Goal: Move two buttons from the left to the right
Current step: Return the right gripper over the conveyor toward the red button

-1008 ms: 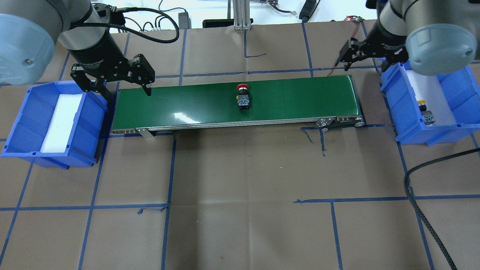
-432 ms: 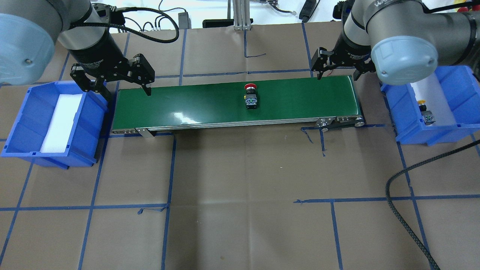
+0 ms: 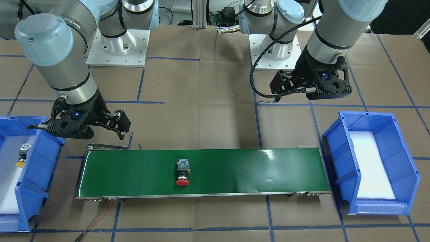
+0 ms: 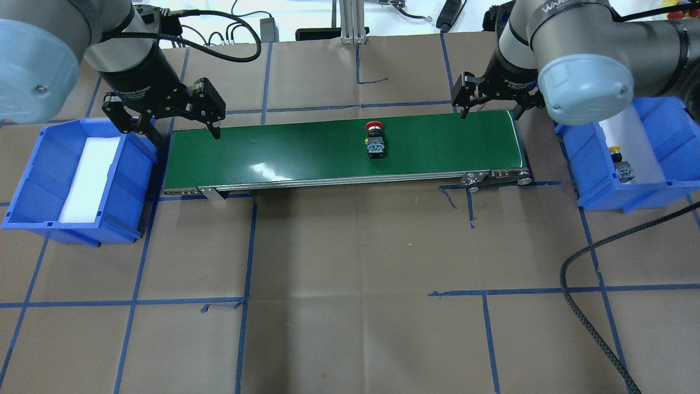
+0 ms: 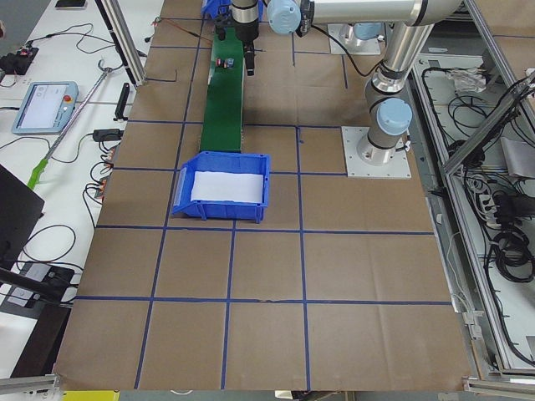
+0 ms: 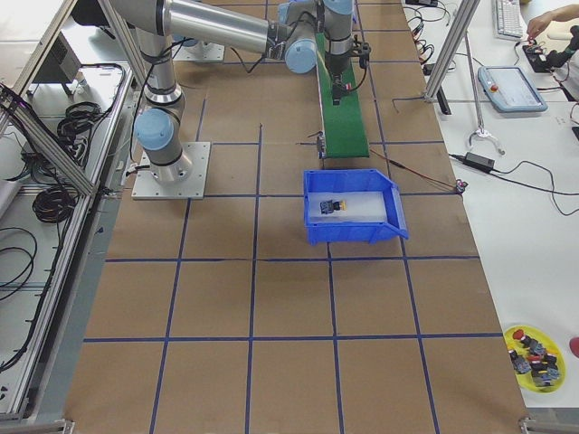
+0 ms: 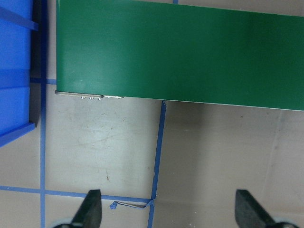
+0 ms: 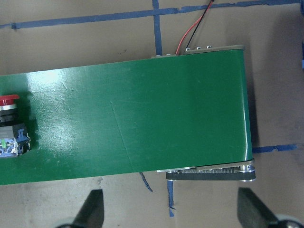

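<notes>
red button (image 4: 375,143) was laid right of the green conveyor belt's (image 4: 273,148) middle; yellow button (image 4: 620,164) was lodged in blue bin (image 4: 629,200) beyond its right end. right gripper (image 4: 490,112) and left gripper (image 4: 186,134) were held spread, empty, over belt's ends. second transfer was judged underway; right-end pickup was called for.

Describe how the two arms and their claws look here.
Left arm and right arm are silver-grey tubes with pale blue round joint caps. Left claw and right claw are black, two-fingered, with small white lettering on the body. A black braided cable trails from each wrist.
</notes>
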Motion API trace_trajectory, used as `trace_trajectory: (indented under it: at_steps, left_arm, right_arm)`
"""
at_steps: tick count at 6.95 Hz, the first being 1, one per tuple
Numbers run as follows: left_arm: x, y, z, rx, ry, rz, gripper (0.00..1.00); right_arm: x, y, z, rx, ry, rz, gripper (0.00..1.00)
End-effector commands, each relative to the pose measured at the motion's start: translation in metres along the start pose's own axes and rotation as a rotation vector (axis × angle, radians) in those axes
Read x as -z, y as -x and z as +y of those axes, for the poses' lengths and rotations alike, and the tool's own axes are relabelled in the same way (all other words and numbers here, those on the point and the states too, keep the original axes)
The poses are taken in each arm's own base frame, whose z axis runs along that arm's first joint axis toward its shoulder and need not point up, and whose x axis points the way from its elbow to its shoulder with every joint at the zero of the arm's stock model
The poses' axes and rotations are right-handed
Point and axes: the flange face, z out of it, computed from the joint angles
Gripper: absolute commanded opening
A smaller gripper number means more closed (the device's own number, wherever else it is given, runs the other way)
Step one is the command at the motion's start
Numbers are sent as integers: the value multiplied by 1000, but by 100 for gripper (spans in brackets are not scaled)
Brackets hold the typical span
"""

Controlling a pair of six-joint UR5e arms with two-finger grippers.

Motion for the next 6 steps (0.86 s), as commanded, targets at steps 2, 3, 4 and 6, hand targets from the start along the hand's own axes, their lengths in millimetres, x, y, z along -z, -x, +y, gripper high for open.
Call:
trace_trajectory:
  at_steps: [2, 3, 4, 6]
  left_arm:
    - [2, 0, 0, 0, -2, 0, 100]
    - [1, 0, 0, 0, -2, 0, 100]
    - [1, 0, 0, 0, -2, 0, 100]
    - [2, 0, 0, 0, -2, 0, 100]
  right_arm:
    - [-15, 4, 2, 14, 30, -12, 100]
    - [-16, 4, 3, 17, 31, -13, 100]
    - [-18, 4, 2, 21, 34, -12, 100]
    - [-34, 4, -4, 20, 48, -11, 100]
